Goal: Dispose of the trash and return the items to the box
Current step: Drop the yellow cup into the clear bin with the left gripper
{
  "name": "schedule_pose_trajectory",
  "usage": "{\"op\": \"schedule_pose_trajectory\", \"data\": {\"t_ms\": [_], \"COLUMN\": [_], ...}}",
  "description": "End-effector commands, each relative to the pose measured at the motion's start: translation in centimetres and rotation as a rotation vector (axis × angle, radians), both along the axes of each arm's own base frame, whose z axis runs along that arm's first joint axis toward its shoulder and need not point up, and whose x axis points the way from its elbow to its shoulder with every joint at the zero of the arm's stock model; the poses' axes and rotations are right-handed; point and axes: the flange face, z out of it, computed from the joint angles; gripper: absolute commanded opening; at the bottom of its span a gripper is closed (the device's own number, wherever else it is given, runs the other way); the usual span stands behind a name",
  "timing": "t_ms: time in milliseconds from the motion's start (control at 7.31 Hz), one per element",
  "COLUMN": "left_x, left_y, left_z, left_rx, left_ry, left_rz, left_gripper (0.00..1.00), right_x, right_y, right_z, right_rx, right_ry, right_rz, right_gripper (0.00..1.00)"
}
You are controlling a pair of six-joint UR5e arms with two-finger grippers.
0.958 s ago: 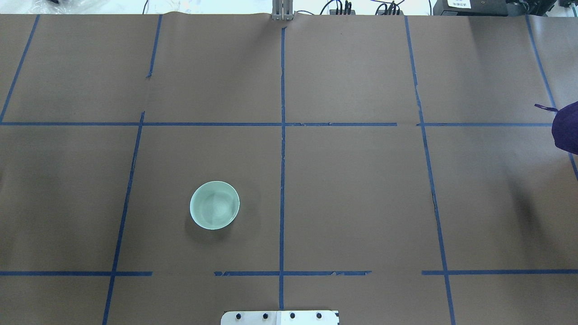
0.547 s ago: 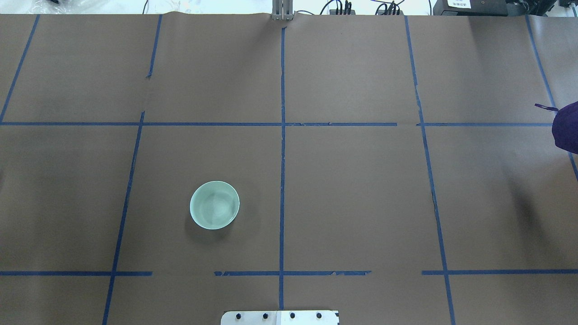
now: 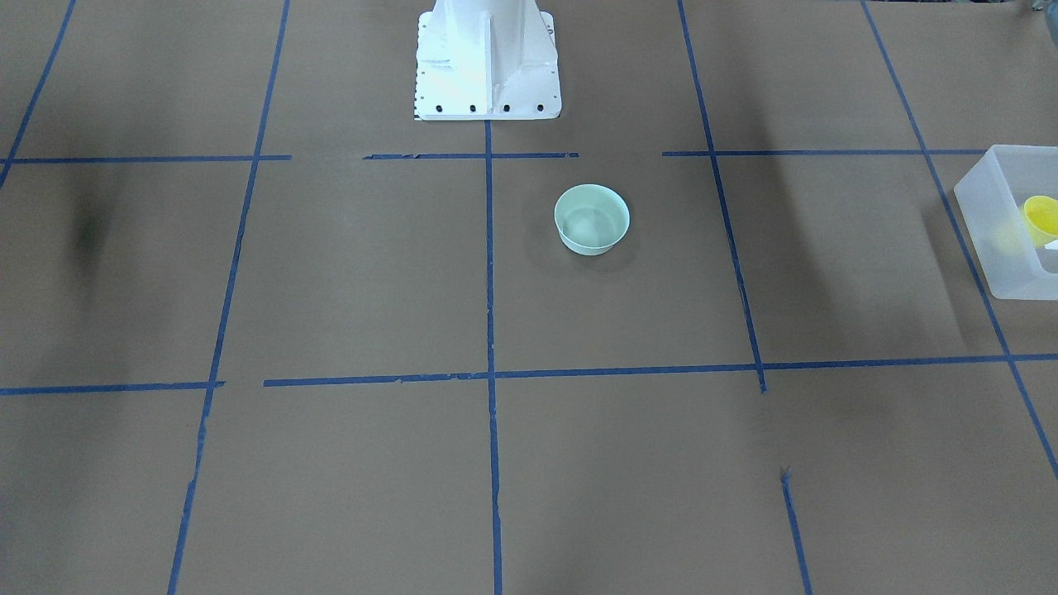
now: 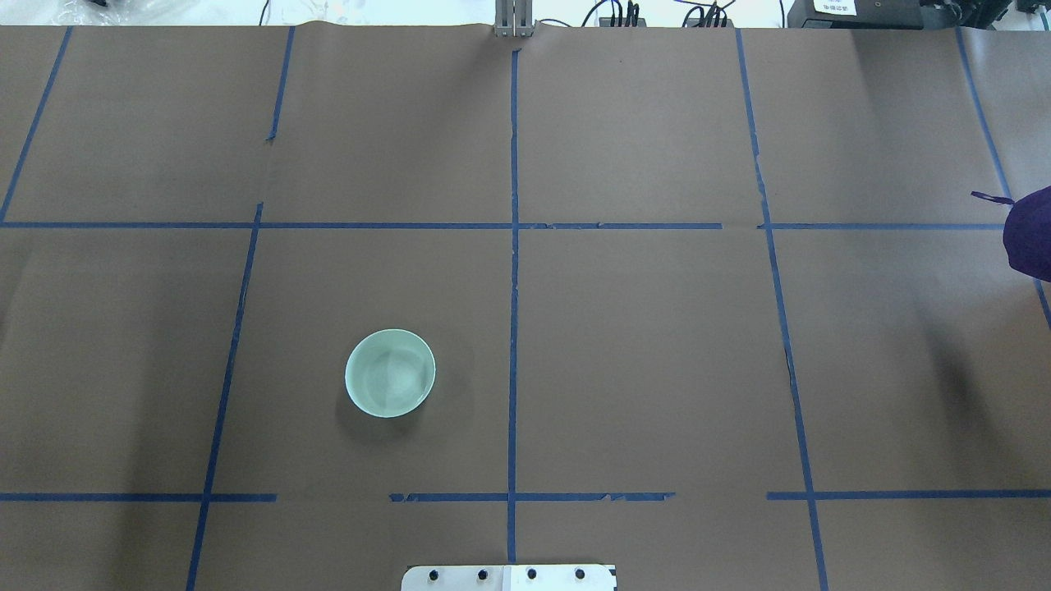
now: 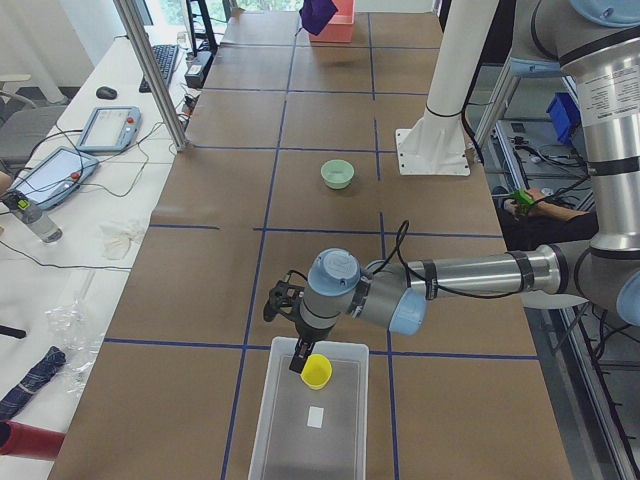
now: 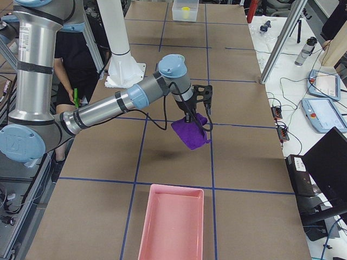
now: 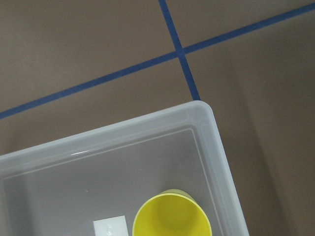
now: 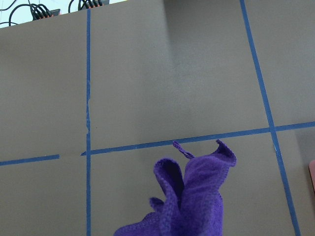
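The pale mint-green bowl [image 4: 390,373] stands upright and alone on the brown table, left of the centre line; it also shows in the front view [image 3: 592,218]. The yellow cup [image 5: 317,371] is below my left gripper [image 5: 299,364], inside the open frosted-white box [image 5: 290,425]. The left wrist view shows the cup [image 7: 172,216] inside the box. A purple cloth [image 6: 191,132] hangs under my right gripper [image 6: 190,116], above the table. No fingers show in either wrist view, so I cannot tell whether my left gripper is open or shut, but my right gripper is shut on the cloth.
A pink tray [image 6: 171,227] lies at the table's end on my right, a little beyond the cloth. The white robot base [image 3: 486,62] stands at the table's near edge. Blue tape lines [image 4: 514,246] divide the brown table cover.
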Motion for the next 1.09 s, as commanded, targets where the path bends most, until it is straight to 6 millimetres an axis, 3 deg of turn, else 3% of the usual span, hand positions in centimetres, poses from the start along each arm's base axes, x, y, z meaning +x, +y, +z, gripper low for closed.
{"op": "schedule_pose_trajectory", "data": {"t_ms": [0,137,274,411,684,821,958], "left_x": [-4.5,-2.8,1.9,5.4,12.7,16.4,21.1], "left_y": [-0.8,-3.2,-4.8,-5.7,-4.9,-4.3,-3.1], "left_z": [-10.0,-13.1,-15.1,-17.1,-20.2,-21.2,-21.9], "left_rx": [0.068,0.018,-0.029,-0.066,-0.139,-0.161,-0.196], "left_ry": [-0.007,0.053,0.104,0.155,0.248,0.305,0.342], "left_rz": [-0.142,-0.216,-0.205,-0.211,-0.191,-0.180,-0.133], "left_gripper": [1.00,1.00,1.00,1.00,1.00,1.00,1.00], "right_x": [2.3,4.8,7.7,9.7,14.2,16.2,16.5], "right_y": [0.4,0.6,1.1,1.4,2.0,1.1,0.8], "right_z": [1.6,2.6,3.6,4.9,10.8,12.8,15.7], "right_rx": [0.031,0.047,0.056,0.073,0.090,0.117,0.094], "right_ry": [0.039,0.090,0.147,0.211,0.259,0.328,0.351], "right_rz": [-0.012,-0.036,-0.075,-0.109,-0.170,-0.221,-0.262], "right_gripper": [0.00,0.00,0.00,0.00,0.00,0.00,0.00]}}
